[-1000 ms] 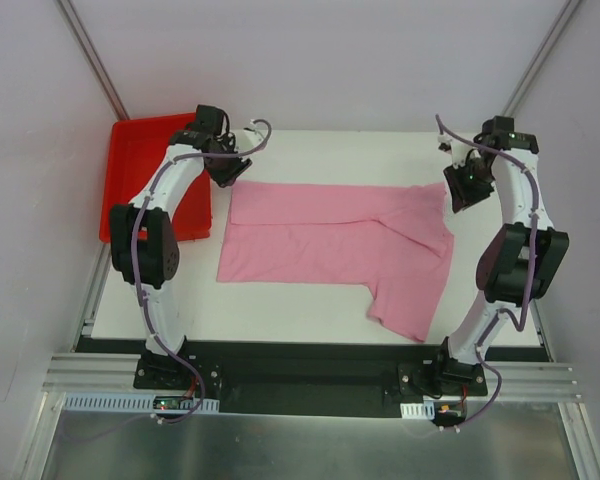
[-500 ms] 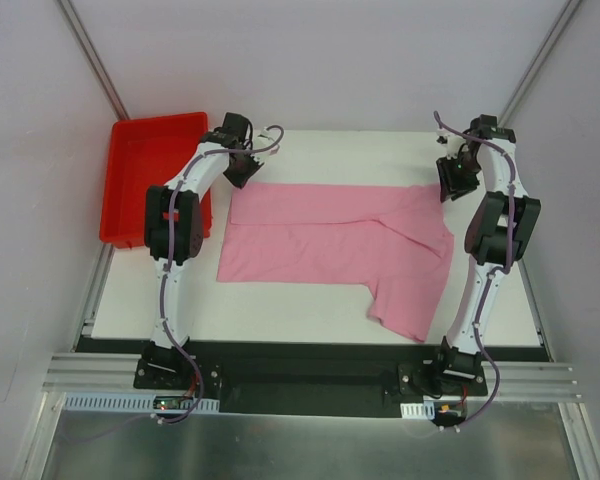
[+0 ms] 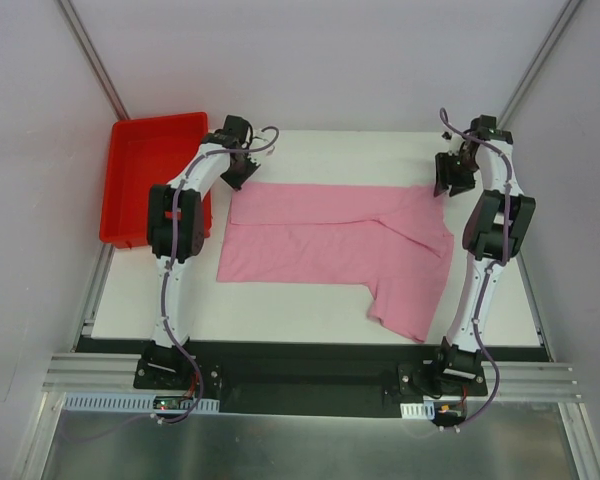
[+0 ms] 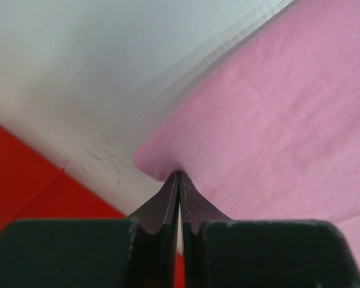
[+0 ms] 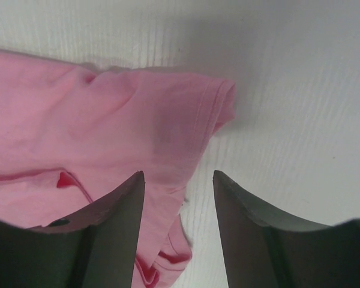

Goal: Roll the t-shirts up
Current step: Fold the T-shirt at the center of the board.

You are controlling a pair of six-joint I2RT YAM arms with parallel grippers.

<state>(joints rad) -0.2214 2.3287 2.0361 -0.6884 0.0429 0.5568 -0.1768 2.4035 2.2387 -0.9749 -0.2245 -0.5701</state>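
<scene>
White matte tabletop [image 3: 310, 300] between pale walls [image 3: 330, 60] holds 1 light-pink cotton t-shirt [image 3: 330, 235]; left gripper [image 4: 179, 180] pinches its corner, right gripper [image 5: 179, 175] spread.

Light was bright, even and diffuse from overhead; shadows on the white counter [image 3: 310, 300] were faint. Both wrist views were soft up close, the dark jaws blurred, one dull shadow darkening the t-shirt [image 5: 168, 132].
</scene>
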